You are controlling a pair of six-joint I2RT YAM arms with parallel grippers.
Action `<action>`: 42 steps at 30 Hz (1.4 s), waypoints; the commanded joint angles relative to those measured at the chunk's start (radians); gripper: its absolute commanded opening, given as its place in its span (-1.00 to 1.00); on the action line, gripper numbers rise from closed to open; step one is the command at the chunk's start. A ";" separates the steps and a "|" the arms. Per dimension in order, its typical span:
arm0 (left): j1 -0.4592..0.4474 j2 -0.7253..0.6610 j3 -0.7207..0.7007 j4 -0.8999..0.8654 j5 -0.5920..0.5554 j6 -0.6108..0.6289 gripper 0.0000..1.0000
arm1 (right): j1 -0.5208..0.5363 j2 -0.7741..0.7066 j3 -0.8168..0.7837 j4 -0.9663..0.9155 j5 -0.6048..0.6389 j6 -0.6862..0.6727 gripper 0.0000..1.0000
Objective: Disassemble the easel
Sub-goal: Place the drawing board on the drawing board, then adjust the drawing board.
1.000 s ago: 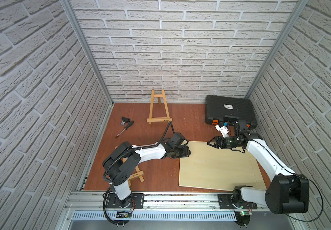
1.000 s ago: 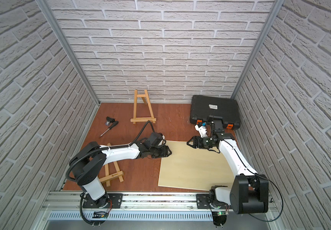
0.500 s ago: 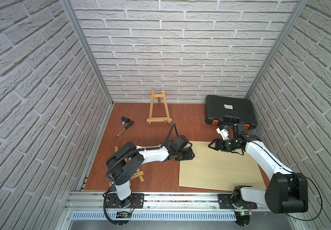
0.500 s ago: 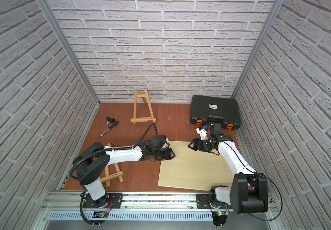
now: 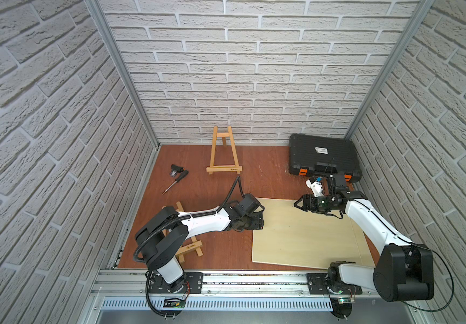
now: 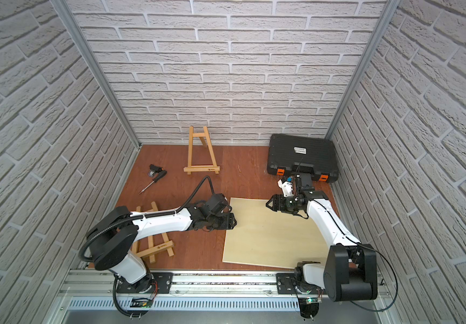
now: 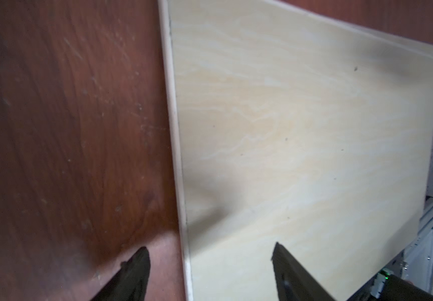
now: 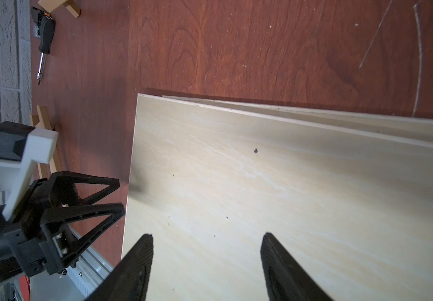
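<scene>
My left arm stretches low, left claw (image 5: 256, 221) wide, the board (image 5: 304, 232) edge running between its jaws. My right arm bends inward, right claw (image 5: 297, 204) wide and empty above the board. Both wrist views show me a second sheet (image 8: 366, 122) underneath. The standing easel (image 5: 223, 151) is well beyond the left claw; the fallen easel (image 5: 190, 247) lies to its left.

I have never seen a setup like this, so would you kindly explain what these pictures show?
Two robot arms are mounted on a rail at the front of the table; each ends in a two-fingered claw. Two pictures look down on the scene; two come from cameras on the wrists, looking past the fingers. On the table are a pale wooden board, a screwdriver, a black case, a standing easel at the back and a lying easel by the left arm's base. The left claw straddles the board's edge, the right claw hovers over the board; both are open and empty.
</scene>
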 commanded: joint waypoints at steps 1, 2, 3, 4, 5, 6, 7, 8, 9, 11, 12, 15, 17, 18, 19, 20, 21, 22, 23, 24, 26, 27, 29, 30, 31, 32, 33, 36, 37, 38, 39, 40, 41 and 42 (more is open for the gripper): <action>-0.028 0.046 0.005 0.002 0.027 -0.017 0.50 | 0.006 -0.037 0.004 0.024 -0.016 0.008 0.36; -0.036 0.056 0.010 0.015 0.037 -0.025 0.50 | 0.005 -0.041 0.005 0.021 -0.014 0.007 0.36; -0.045 0.065 0.014 0.030 0.044 -0.034 0.50 | 0.005 -0.044 0.008 0.017 -0.011 0.005 0.36; -0.052 0.070 0.019 0.041 0.050 -0.043 0.50 | 0.005 -0.046 0.008 0.014 -0.010 0.002 0.36; -0.063 0.079 0.026 0.051 0.056 -0.053 0.50 | 0.005 -0.047 0.009 0.014 -0.010 0.001 0.36; -0.072 0.088 0.036 0.059 0.061 -0.061 0.50 | 0.005 -0.047 0.009 0.014 -0.011 0.001 0.36; -0.081 0.096 0.044 0.060 0.064 -0.067 0.50 | 0.005 -0.047 0.008 0.017 -0.012 0.002 0.36; -0.092 0.103 0.056 0.063 0.069 -0.072 0.50 | 0.005 -0.047 0.005 0.021 -0.017 0.003 0.36; -0.101 0.114 0.067 0.064 0.072 -0.075 0.50 | 0.005 -0.046 0.002 0.027 -0.018 0.004 0.36; -0.117 0.128 0.082 0.068 0.075 -0.085 0.50 | 0.005 -0.042 -0.002 0.034 -0.024 0.008 0.36; -0.124 0.132 0.087 0.071 0.075 -0.091 0.50 | 0.005 -0.041 -0.004 0.038 -0.026 0.008 0.36; -0.133 0.139 0.090 0.088 0.080 -0.109 0.50 | 0.005 -0.041 -0.008 0.044 -0.031 0.010 0.36; -0.139 0.140 0.093 0.093 0.084 -0.118 0.50 | 0.005 -0.040 -0.010 0.047 -0.032 0.011 0.36; -0.143 0.140 0.096 0.093 0.084 -0.120 0.50 | 0.005 -0.041 -0.010 0.047 -0.032 0.011 0.36; -0.145 0.139 0.097 0.093 0.084 -0.122 0.50 | 0.005 -0.041 -0.010 0.046 -0.032 0.011 0.36; -0.148 0.139 0.098 0.092 0.084 -0.124 0.50 | 0.005 -0.039 -0.011 0.050 -0.035 0.013 0.36; -0.150 0.139 0.100 0.092 0.084 -0.124 0.50 | 0.006 -0.040 -0.012 0.052 -0.036 0.014 0.36; -0.150 0.139 0.099 0.094 0.083 -0.125 0.50 | 0.007 -0.038 -0.014 0.055 -0.038 0.014 0.36; -0.150 0.137 0.097 0.097 0.081 -0.126 0.50 | 0.007 -0.038 -0.018 0.060 -0.040 0.018 0.36; -0.151 0.134 0.094 0.100 0.080 -0.126 0.50 | 0.006 -0.038 -0.021 0.064 -0.043 0.023 0.36; -0.150 0.125 0.089 0.099 0.077 -0.125 0.51 | 0.011 -0.033 -0.026 0.076 -0.054 0.026 0.36; -0.148 0.112 0.083 0.096 0.069 -0.122 0.51 | 0.019 -0.030 -0.025 0.079 -0.055 0.029 0.36; -0.132 0.072 0.059 0.102 0.050 -0.116 0.52 | 0.045 -0.021 -0.023 0.095 -0.049 0.037 0.36; -0.121 0.044 0.038 0.105 0.036 -0.114 0.53 | 0.065 -0.014 -0.020 0.110 -0.046 0.044 0.37; -0.108 0.015 0.019 0.104 0.022 -0.109 0.53 | 0.084 -0.004 -0.014 0.122 -0.041 0.050 0.37; -0.092 -0.020 -0.003 0.102 0.007 -0.100 0.54 | 0.110 0.011 -0.006 0.138 -0.034 0.057 0.37; -0.074 -0.057 -0.025 0.094 -0.011 -0.090 0.55 | 0.138 0.029 0.006 0.156 -0.023 0.067 0.37; -0.018 -0.169 -0.088 0.056 -0.050 -0.058 0.56 | 0.211 0.087 0.055 0.212 0.003 0.082 0.37; 0.006 -0.211 -0.109 0.035 -0.065 -0.044 0.57 | 0.236 0.111 0.079 0.232 0.016 0.086 0.37; 0.034 -0.252 -0.128 0.015 -0.073 -0.028 0.58 | 0.262 0.136 0.101 0.260 0.029 0.089 0.37; 0.062 -0.293 -0.150 -0.003 -0.082 -0.015 0.58 | 0.287 0.161 0.130 0.283 0.041 0.095 0.37; 0.093 -0.332 -0.168 -0.017 -0.085 -0.003 0.59 | 0.311 0.186 0.158 0.303 0.054 0.098 0.37; 0.126 -0.374 -0.187 -0.032 -0.086 0.011 0.59 | 0.336 0.217 0.191 0.325 0.069 0.096 0.37; 0.158 -0.414 -0.205 -0.050 -0.089 0.026 0.60 | 0.362 0.247 0.229 0.342 0.091 0.093 0.37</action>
